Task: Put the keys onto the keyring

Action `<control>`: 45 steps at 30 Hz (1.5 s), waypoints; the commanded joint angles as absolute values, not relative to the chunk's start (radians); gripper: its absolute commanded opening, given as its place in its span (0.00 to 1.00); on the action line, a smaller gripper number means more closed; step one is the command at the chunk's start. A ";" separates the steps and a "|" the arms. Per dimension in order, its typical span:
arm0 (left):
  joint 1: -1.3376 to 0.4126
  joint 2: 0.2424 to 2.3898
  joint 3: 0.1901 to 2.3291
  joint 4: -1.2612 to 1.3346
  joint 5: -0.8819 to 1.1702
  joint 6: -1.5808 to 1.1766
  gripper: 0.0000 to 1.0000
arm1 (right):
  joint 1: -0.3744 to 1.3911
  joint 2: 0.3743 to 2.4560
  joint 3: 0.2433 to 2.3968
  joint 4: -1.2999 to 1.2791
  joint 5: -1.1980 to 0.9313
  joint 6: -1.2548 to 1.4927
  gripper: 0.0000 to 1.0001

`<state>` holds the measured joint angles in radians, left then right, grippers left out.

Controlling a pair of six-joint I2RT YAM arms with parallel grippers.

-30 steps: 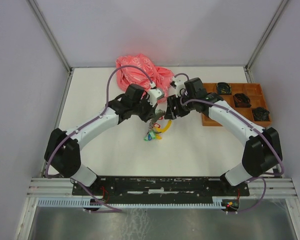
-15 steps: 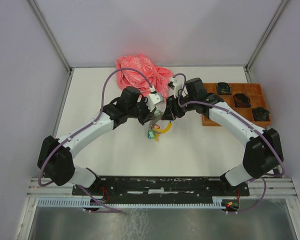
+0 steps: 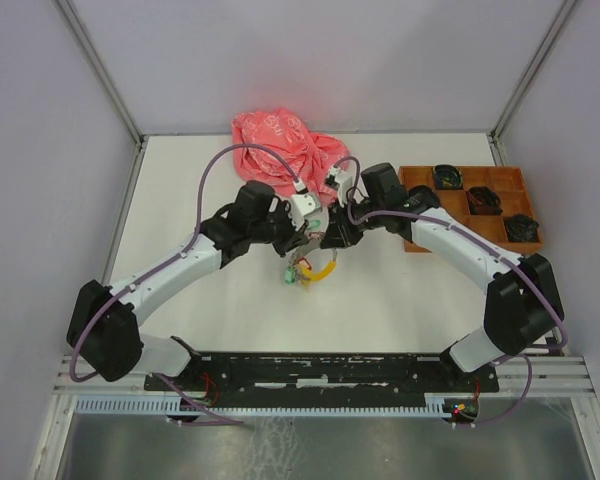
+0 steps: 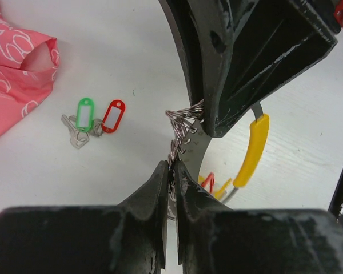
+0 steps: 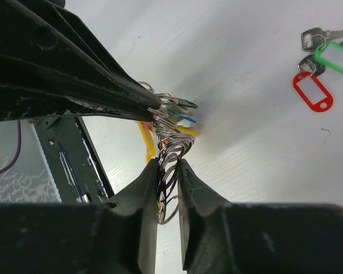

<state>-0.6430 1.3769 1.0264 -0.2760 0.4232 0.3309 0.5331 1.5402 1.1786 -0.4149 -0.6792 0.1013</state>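
Two claws meet over the middle of the tabletop [image 3: 180, 180]! The left claw [image 4: 171, 166] is pinched narrow on the keyring [image 4: 182, 117], a tangle of silver wire loops. The right claw [image 5: 168, 164] clamps the same tangle from the other side. One long yellow tag [image 4: 253, 149] dangles off it. The two keys [image 4: 75, 136] lie loose on the tabletop near the claws, untouched, with one green tag [image 4: 86, 112] and one red tag [image 4: 113, 116] side by side. One pink bag [image 3: 280, 140] sits at the back, one wooden tray [image 3: 508, 172] off right.
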 commanded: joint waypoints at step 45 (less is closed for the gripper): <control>-0.528 1.206 0.780 0.027 -0.025 -0.668 0.46 | 0.847 1.209 0.821 0.260 -0.001 -0.192 0.01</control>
<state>-0.5747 1.1877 0.7456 0.0067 0.0349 -0.5674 0.8356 1.2423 0.8200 0.1429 -0.0139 -0.1711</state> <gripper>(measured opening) 0.496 0.044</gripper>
